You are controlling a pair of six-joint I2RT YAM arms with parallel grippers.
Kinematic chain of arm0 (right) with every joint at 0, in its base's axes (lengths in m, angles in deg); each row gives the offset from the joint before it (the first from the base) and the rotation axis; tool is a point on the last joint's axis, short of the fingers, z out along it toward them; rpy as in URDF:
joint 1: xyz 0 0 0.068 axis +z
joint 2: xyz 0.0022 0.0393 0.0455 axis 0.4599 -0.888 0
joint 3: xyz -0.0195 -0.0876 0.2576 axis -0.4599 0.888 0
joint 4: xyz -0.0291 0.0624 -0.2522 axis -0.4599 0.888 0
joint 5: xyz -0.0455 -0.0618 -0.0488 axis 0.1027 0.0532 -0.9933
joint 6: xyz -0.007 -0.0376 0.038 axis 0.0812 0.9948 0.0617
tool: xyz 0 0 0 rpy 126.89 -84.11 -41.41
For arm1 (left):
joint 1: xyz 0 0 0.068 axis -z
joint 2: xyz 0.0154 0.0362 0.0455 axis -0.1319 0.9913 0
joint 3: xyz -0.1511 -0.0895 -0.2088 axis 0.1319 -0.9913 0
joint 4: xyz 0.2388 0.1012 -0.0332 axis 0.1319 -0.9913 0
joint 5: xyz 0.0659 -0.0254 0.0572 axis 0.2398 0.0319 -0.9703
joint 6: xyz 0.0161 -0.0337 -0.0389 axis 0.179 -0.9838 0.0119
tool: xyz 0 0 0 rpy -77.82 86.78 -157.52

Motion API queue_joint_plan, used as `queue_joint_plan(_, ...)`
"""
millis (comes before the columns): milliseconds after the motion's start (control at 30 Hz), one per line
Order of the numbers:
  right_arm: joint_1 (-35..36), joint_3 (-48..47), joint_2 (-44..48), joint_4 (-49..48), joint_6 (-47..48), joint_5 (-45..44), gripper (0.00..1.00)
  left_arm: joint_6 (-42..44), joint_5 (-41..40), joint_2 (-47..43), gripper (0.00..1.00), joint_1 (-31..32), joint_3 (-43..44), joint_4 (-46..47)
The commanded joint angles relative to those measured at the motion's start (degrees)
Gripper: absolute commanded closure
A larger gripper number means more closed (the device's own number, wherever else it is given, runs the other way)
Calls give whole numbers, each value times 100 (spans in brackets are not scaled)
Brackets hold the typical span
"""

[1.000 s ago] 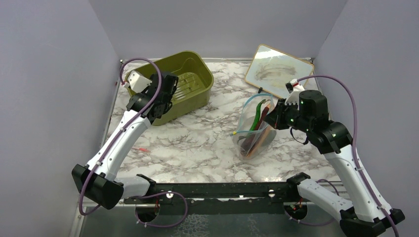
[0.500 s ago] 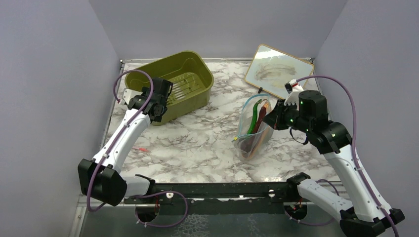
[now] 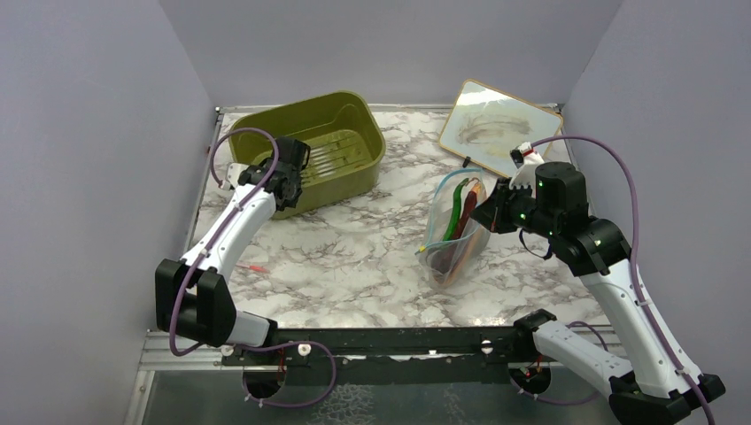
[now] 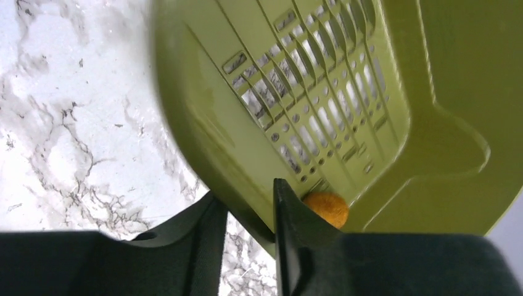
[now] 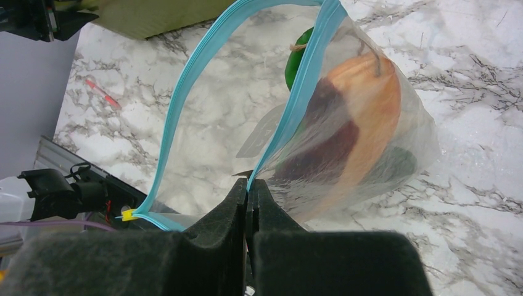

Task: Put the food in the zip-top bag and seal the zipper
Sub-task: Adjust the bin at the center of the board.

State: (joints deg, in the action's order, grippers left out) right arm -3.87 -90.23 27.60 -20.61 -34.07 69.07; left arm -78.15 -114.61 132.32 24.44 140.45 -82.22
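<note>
At the near-left wall of the olive tub [image 3: 336, 111], the left hand [image 3: 282, 177] sits over the rim. In the left wrist view one finger is outside the wall and the other is inside, with a narrow gap between them. The wall fills most of this gap, but I cannot tell if the fingers really press on it. Just beside the inner finger, on the slotted floor of the tub, lies one small round orange piece of food [image 4: 325, 208]. The left hand is therefore much nearer to it than the right one.

The zip-top bag [image 3: 452, 243] stands on the bench [image 3: 354, 257], well apart to the right of the tub. The right hand [image 5: 248, 185] is fully closed on one side of the zipper [image 5: 297, 86] and holds the mouth open upward. Inside, a long orange and dark red piece [image 5: 364, 105] and a green vegetable [image 3: 459, 208] lie along the length of the bag, from the mouth down to the bottom. I judge that the coming move must close the left hand on the tub's wall and shift the tub, with the orange piece still inside.

Parts of the tub's floor are cut off in the wrist view, and from above the left arm covers its near corner. A thin red thing [image 3: 255, 266] on the bench is too small to name.
</note>
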Motion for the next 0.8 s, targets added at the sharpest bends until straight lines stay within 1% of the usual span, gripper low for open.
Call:
queue_joint_plan(0, -4, 11, 113, -263, -53, 147, 99, 296, -132, -43, 81, -50, -22, -34)
queue_joint_plan(67, -4, 11, 111, -268, -53, 146, 99, 490, -333, -76, 90, -75, 19, -39)
queue_joint_plan(133, -4, 14, 115, -267, -52, 139, 99, 732, -475, -95, 96, -107, 74, -39)
queue_joint_plan(233, 0, 5, 121, -259, -54, 145, 99, 1142, -535, -58, 97, -217, 173, -31)
queue_joint_plan(267, -3, 2, 128, -254, -58, 145, 99, 1314, -552, -16, 100, -259, 224, -30)
queue_joint_plan(300, 0, -3, 128, -258, -56, 145, 99, 1509, -603, 37, 100, -288, 288, -24)
queue_joint_plan(433, -4, -18, 142, -230, -67, 139, 99, 2563, -1019, 152, 100, -365, 503, 213)
queue_joint_plan(600, 0, -18, 164, -215, -71, 162, 99, 5001, -1096, 123, 100, -462, 378, 1770)
queue_joint_plan(700, -4, -34, 170, -207, -76, 172, 99, 6565, -601, 136, 100, -644, 344, 2618)
queue_joint_plan(767, -4, -24, 172, -204, -71, 179, 99, 7258, -139, 112, 100, -793, 297, 3078)
